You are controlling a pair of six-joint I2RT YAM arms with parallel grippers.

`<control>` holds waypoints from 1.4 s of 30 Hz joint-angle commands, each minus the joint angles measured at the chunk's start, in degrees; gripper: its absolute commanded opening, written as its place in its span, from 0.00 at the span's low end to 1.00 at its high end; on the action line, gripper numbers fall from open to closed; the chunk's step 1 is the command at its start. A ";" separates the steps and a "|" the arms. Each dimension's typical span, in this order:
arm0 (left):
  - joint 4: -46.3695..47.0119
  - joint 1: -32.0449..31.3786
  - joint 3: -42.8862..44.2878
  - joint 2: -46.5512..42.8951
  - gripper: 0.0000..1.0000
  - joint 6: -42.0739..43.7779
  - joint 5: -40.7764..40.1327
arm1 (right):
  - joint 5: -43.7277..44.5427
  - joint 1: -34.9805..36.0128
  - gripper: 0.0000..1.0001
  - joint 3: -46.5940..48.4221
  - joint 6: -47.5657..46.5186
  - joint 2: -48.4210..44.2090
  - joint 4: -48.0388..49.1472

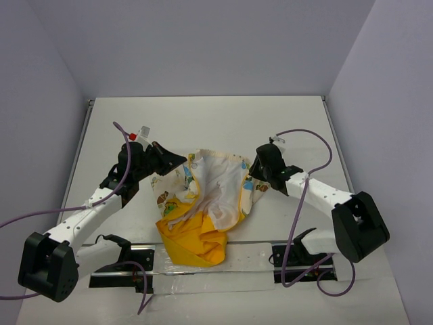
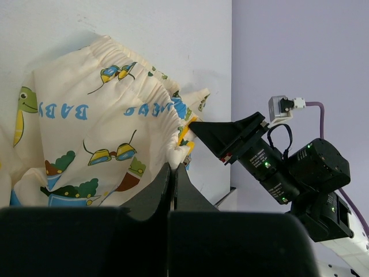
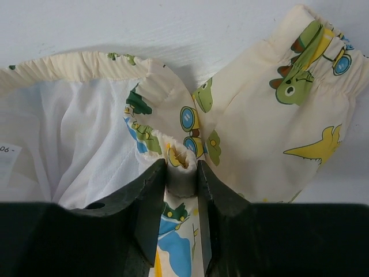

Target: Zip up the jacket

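Note:
The jacket (image 1: 210,203) lies crumpled mid-table, cream cartoon print up top, white inner cloth in the middle, yellow hood (image 1: 193,240) toward the near edge. My left gripper (image 1: 177,161) is shut on the jacket's gathered hem at its left; in the left wrist view the cream cloth (image 2: 98,133) bunches just past the closed fingertips (image 2: 173,167). My right gripper (image 1: 256,175) is part open around a fold of the jacket's right edge; in the right wrist view the fold (image 3: 183,164) sits between the fingers, with a sleeve (image 3: 288,115) to the right.
The white table (image 1: 203,122) is walled by pale panels at the back and sides. Purple cables loop over both arms. The arm bases and a transparent strip (image 1: 250,257) sit at the near edge. The right arm's camera housing (image 2: 288,167) shows in the left wrist view.

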 commanded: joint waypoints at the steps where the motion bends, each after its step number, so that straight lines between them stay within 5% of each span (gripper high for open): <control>1: 1.36 0.15 0.00 -0.87 0.00 0.28 0.94 | -0.12 -0.33 0.26 -1.24 0.10 -3.60 3.02; 13: 1.53 0.06 -0.02 -0.81 0.00 0.34 1.00 | -4.68 -0.33 0.39 -3.00 -1.11 -6.57 5.53; 24: 1.41 0.01 -0.05 -0.92 0.00 0.46 1.09 | -5.11 -0.54 0.28 -3.98 0.22 -7.79 6.52; 27: 1.44 0.00 -0.08 -0.90 0.00 0.52 1.18 | -6.29 -0.57 0.12 -4.85 0.17 -8.45 8.39; 29: 1.53 0.02 0.05 -0.92 0.00 0.54 1.44 | -9.73 -0.68 0.00 -5.90 -0.58 -9.71 10.92; 42: 8.25 -0.67 0.40 -1.83 0.00 3.95 7.24 | -41.34 -1.73 0.00 -4.91 -8.49 -16.28 23.37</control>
